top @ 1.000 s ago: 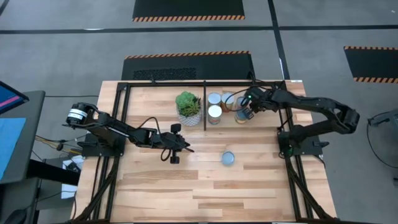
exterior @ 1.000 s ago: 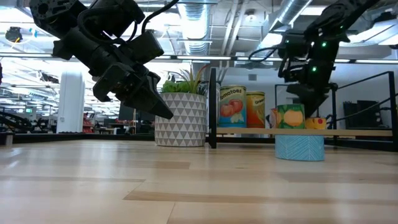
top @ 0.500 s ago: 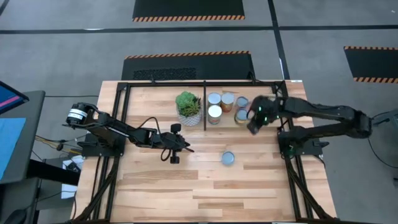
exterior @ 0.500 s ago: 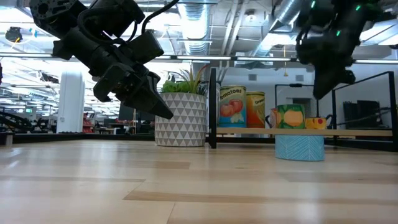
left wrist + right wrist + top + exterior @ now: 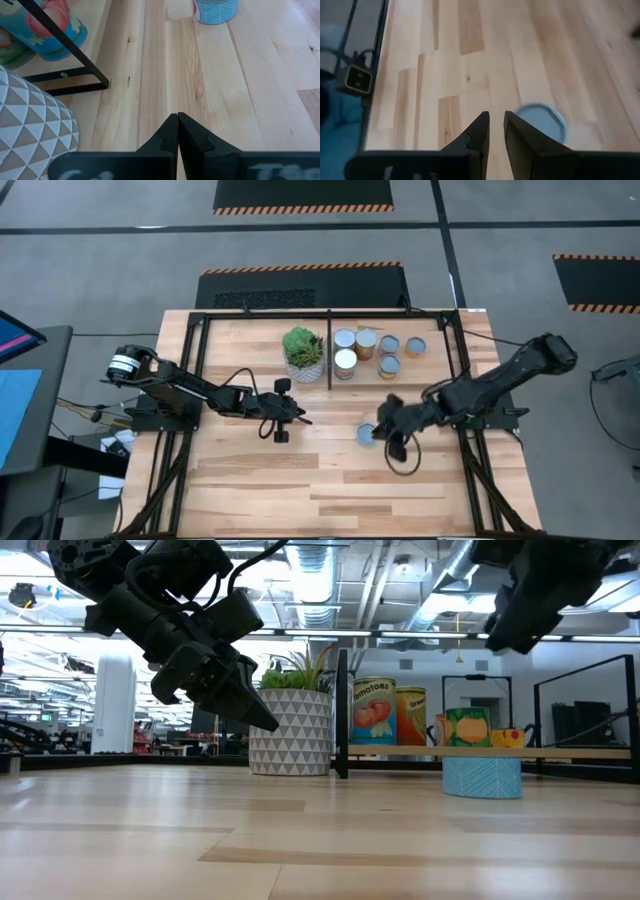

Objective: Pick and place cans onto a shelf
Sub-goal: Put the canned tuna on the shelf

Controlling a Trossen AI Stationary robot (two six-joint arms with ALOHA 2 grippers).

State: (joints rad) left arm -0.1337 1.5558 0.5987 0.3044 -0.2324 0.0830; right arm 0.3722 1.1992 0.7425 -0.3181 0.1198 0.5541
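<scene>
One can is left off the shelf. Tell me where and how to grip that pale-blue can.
Grip the pale-blue can across its round side wall, coming straight down from above. It stands upright and alone on the table, flat lid up, with free space all round. The right gripper, beside it with jaws slightly parted, would likely need to open wider.

Probably an industrial robotics lab: exposed ceiling ducts, hazard-striped floor mats, open hall beyond.
</scene>
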